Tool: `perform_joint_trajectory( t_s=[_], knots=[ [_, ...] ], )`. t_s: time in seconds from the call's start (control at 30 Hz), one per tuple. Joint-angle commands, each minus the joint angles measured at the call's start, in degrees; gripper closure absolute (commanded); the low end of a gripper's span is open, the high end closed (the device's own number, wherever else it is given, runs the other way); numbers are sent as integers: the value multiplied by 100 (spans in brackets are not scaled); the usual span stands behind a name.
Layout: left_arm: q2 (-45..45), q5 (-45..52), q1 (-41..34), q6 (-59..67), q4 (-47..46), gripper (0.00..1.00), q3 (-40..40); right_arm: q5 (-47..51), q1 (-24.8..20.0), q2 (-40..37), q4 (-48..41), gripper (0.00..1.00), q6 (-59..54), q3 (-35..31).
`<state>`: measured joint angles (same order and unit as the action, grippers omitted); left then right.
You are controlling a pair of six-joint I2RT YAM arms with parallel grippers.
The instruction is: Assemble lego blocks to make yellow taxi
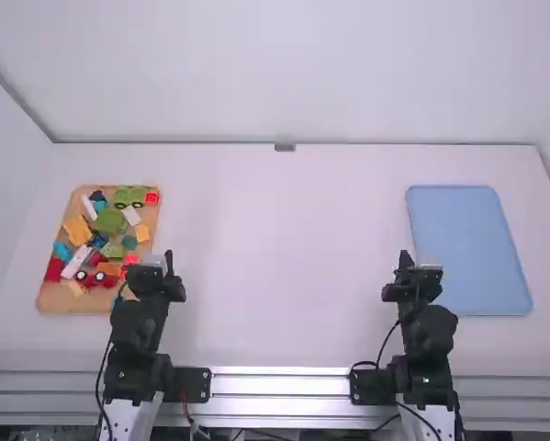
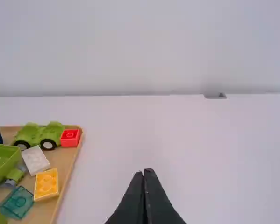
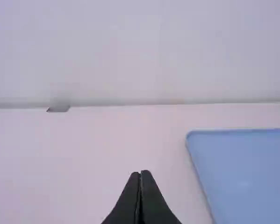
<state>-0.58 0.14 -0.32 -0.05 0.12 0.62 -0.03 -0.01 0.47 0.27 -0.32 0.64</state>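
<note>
The white table (image 1: 284,257) carries a flat blue tray (image 1: 467,248) on its right side, with rounded corners and a low rim. On its left side lies a wooden tray (image 1: 63,301), crowded with loose blocks in mixed colours, some overlapping.

The left gripper (image 1: 154,276) is beside the wooden tray, the right gripper (image 1: 414,276) near the blue one; the fingers of each are closed together.

Among the blocks, a bright green car base (image 2: 39,136) with black wheels stands near the far edge, a red block (image 2: 70,137) at its end. A red wheeled piece (image 1: 95,279) lies nearer the arms. Smaller ones include a studded white block (image 2: 36,160), a yellow block (image 2: 46,184) with round studs and a see-through teal block (image 2: 17,202).
</note>
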Motion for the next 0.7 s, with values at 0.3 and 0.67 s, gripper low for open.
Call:
perform_joint_trajectory(
  t_s=[0.3, 0.67],
  knots=[
    [-118, -29, -3, 25, 12, 96, 107, -28, -4, 158, -6, 96, -43, 146],
    [-668, -135, -12, 231, 125, 84, 515, -121, -15, 919, -2, 84, -211, 764]
  ],
)
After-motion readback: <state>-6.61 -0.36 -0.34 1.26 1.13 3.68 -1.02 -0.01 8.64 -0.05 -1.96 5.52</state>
